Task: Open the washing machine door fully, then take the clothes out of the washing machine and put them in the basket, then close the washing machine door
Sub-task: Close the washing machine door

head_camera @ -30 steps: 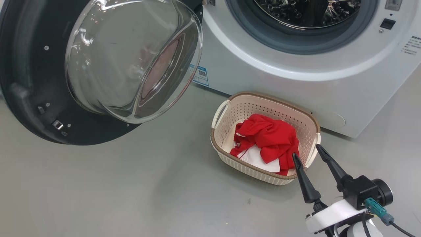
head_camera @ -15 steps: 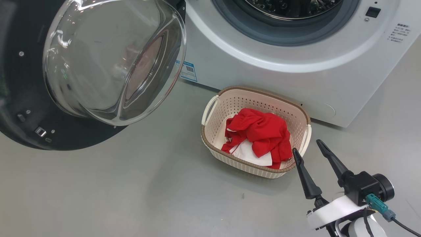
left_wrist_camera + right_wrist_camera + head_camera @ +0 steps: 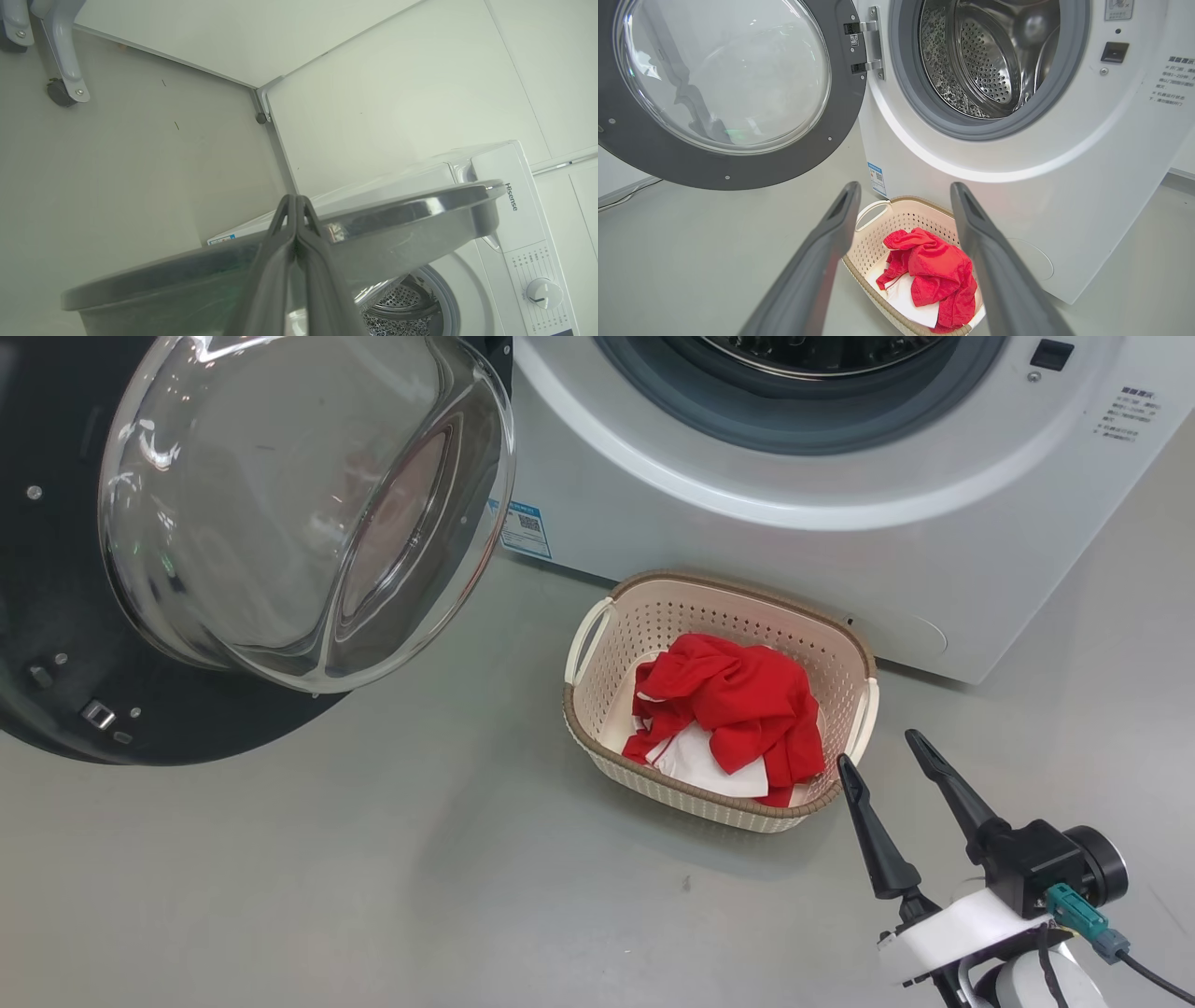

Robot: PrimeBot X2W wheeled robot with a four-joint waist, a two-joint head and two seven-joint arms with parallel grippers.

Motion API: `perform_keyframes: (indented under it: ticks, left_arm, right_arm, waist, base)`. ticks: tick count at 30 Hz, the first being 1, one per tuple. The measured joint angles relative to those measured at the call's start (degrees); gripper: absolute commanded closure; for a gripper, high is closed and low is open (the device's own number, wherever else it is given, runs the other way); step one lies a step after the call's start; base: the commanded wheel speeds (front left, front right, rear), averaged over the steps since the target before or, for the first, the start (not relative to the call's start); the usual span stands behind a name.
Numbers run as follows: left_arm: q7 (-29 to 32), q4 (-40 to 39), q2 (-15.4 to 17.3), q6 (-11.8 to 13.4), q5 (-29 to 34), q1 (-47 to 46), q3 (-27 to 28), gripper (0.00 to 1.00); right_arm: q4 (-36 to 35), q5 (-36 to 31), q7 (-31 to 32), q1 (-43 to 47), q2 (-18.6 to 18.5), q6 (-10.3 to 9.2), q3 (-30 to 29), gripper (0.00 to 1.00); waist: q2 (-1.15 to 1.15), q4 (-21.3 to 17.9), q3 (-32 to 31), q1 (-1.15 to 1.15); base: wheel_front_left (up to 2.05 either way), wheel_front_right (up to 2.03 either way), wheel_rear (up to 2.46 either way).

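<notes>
– Looking at the last second, what is different now?

– The head camera has swung a little, so the whole picture slid. Measured against the basket (image 3: 728, 621), however, the right gripper (image 3: 878, 748) has drawn back. Before, one of its fingers crossed the near rim beside the clothes (image 3: 738, 709). Now both tips are just outside the near right corner, close to the side handle.

– Is it carrying something?

– No. Its fingers are spread wide, with nothing between them. The red and white clothes lie in a heap inside the basket, which stands on the floor (image 3: 373, 859) just before the washing machine (image 3: 747, 541).

– What does this mean for the task?

– I judge that the unloading is finished. In the right wrist view the drum (image 3: 990, 60) shows bare steel, as far as one can see into it. Only the closing remains.

– And where is the washing machine door (image 3: 299, 513) relative to the hands?

– It hangs wide open on the left, well apart from the right gripper, with the basket nearer to that gripper than the door is. The left gripper (image 3: 295, 201) has its fingers pressed together, holding nothing. In the left wrist view they rise in front of the door's rim, which is seen edge-on. Whether they touch it I cannot tell.
</notes>
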Motion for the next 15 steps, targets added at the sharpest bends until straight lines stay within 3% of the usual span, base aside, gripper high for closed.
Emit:
perform_keyframes:
  ticks: [15]
  left_arm:
    - [3.89, 3.55, 0.0, -3.19, -1.89, -2.18, -0.29, 1.0]
  right_arm:
    - [-0.02, 0.05, 0.0, -0.76, -0.24, 0.0, -0.03, 0.0]
  waist:
    - [0.0, -0.29, 0.51, 0.0]
  base:
    - [0.0, 0.0, 0.0]
